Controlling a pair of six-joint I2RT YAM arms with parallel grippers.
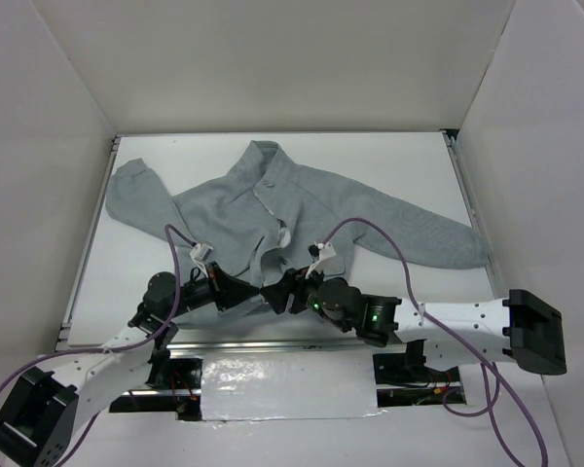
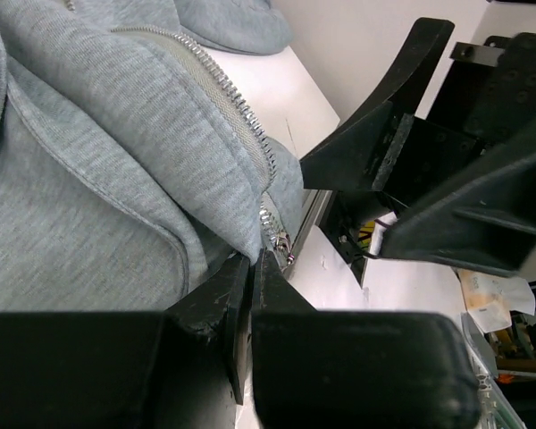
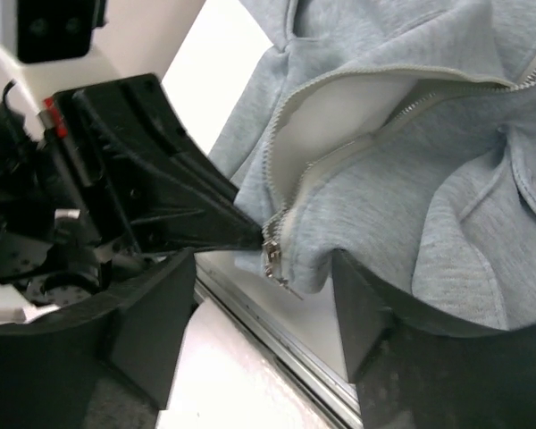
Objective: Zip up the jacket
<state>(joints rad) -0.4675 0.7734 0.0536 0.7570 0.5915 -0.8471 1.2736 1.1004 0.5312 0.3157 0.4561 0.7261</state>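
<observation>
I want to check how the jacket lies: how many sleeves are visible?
2. The curled sleeve lies at the far left of the jacket in the top view; the straight sleeve stretches out to the right. Neither seems hidden.

Left arm point(image 1: 88, 368) and right arm point(image 1: 462, 319): white links, black joints, black wedge fingers point(image 2: 219, 299). Purple cable point(image 1: 375, 226) per arm. Green LEDs point(image 1: 375, 316) behind right hand point(image 1: 292, 289).

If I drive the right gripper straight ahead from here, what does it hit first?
The zipper slider at the bottom hem of the jacket, just ahead of the open right gripper, fleece right behind it. The left gripper pinches that hem alongside; depth there is unclear.
</observation>
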